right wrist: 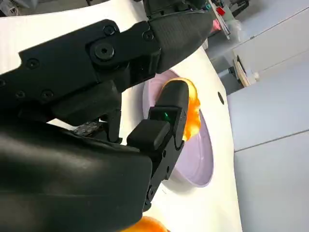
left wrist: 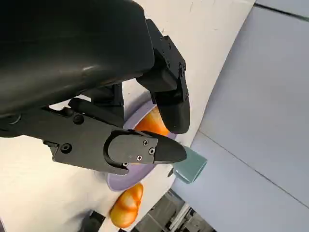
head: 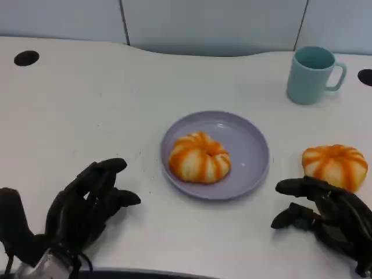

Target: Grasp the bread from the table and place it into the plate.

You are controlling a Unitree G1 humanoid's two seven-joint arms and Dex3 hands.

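One bread (head: pixel 199 157) already sits in my plate (head: pixel 250 145); the second bread (head: pixel 335 165) lies on the counter (head: pixel 87 104) at its three o'clock. My right robot hand (head: pixel 325 218), fingers apart and empty, waits just beside it; my left robot hand (head: pixel 81 212) hovers empty, fingers apart.

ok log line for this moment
bread on plate | second bread on table by right hand | left hand empty
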